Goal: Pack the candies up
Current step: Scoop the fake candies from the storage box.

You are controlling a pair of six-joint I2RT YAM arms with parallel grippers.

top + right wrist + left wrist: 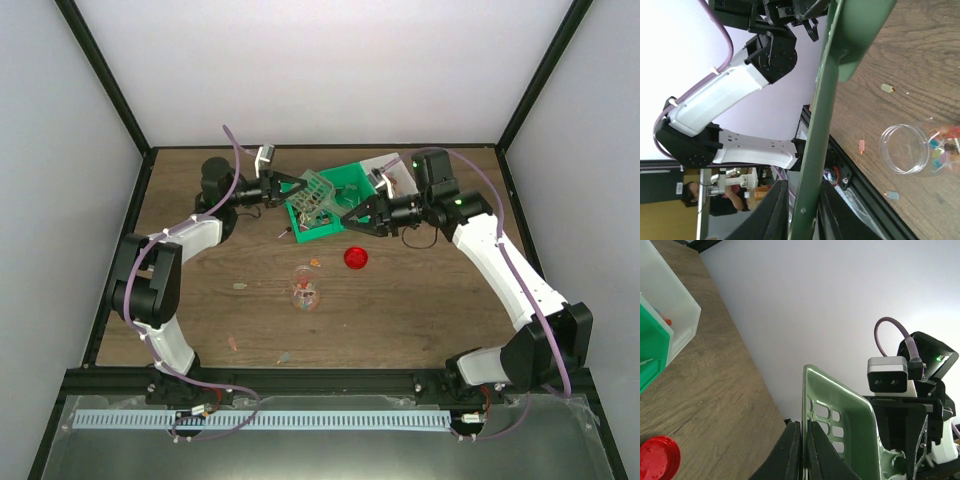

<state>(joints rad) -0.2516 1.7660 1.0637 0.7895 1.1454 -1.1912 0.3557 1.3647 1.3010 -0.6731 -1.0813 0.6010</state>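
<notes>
The left gripper (803, 432) and the right gripper (802, 192) both pinch the green slotted scoop (312, 197), with most candies (305, 296) in the clear jar (306, 283) at the scoop's 6 o'clock.

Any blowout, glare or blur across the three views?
Top external: even light, faint shadows, loose candies barely resolve. Left wrist: flat bright wall, green scoop in focus. Right wrist: upper-left area blown white, scoop a bit soft near lens, jar sharp.
</notes>
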